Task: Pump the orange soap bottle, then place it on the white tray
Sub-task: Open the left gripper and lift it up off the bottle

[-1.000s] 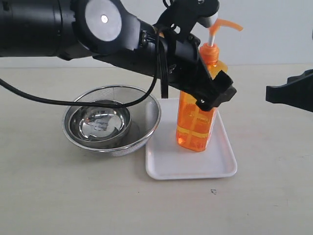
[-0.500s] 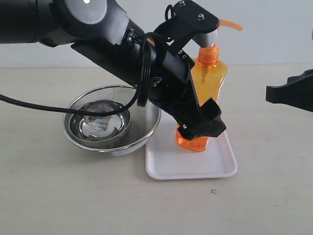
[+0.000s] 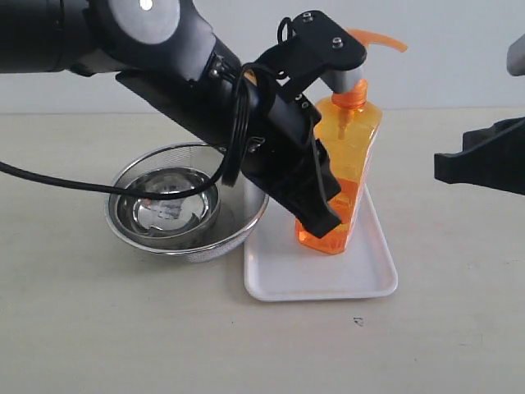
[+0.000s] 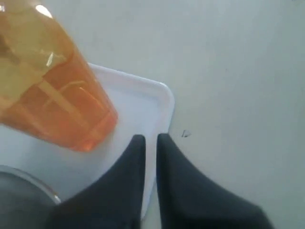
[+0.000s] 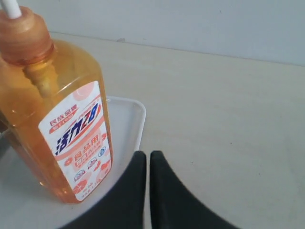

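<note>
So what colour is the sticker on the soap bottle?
The label is white with red print; the right wrist view shows it best.

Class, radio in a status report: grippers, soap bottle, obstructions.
Left gripper shut, empty. Right gripper shut, empty. Orange soap bottle standing on white tray. Steel strainer beside tray.

clear-orange bottle (image 3: 349, 156), white tray (image 3: 361, 275), black claws (image 4: 150, 143)
</note>
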### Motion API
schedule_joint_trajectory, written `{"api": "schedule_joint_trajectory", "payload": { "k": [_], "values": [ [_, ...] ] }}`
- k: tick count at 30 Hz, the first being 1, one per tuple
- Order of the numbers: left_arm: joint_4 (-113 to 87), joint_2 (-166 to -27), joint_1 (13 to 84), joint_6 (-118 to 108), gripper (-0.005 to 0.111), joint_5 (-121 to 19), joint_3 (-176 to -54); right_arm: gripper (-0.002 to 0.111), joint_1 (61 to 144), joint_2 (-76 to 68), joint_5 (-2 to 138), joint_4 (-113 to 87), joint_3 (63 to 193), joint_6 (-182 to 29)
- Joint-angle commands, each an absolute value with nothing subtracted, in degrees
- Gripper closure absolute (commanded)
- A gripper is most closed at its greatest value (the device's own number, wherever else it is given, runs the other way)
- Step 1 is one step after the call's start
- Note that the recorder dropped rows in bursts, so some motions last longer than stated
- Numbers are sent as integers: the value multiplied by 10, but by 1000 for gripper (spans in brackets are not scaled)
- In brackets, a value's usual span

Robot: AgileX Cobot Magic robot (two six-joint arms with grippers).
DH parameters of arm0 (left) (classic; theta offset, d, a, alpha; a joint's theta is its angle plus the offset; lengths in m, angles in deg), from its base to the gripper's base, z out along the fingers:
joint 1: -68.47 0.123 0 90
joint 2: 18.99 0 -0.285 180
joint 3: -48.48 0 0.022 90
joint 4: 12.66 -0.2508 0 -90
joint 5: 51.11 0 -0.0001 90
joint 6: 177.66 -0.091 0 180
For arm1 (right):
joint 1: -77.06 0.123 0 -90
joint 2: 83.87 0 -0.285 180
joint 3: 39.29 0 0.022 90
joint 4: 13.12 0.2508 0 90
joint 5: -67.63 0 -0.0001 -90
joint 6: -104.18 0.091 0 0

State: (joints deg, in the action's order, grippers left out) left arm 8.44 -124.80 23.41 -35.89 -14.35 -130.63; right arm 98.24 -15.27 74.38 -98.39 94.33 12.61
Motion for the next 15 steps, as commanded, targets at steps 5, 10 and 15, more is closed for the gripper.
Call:
{"api": "schedule_joint_trajectory", "payload": {
  "k": [5, 10, 15],
  "values": [
    [21, -1243, 265, -317, 102, -171, -1310, 109, 982, -148, 731, -1012, 942, 116],
    [50, -1243, 308, -315, 102, -244, -1307, 109, 963, -86, 706, -1012, 957, 116],
    [108, -1243, 322, -379, 102, -346, -1270, 109, 912, -29, 682, -1011, 973, 123]
  ]
}}
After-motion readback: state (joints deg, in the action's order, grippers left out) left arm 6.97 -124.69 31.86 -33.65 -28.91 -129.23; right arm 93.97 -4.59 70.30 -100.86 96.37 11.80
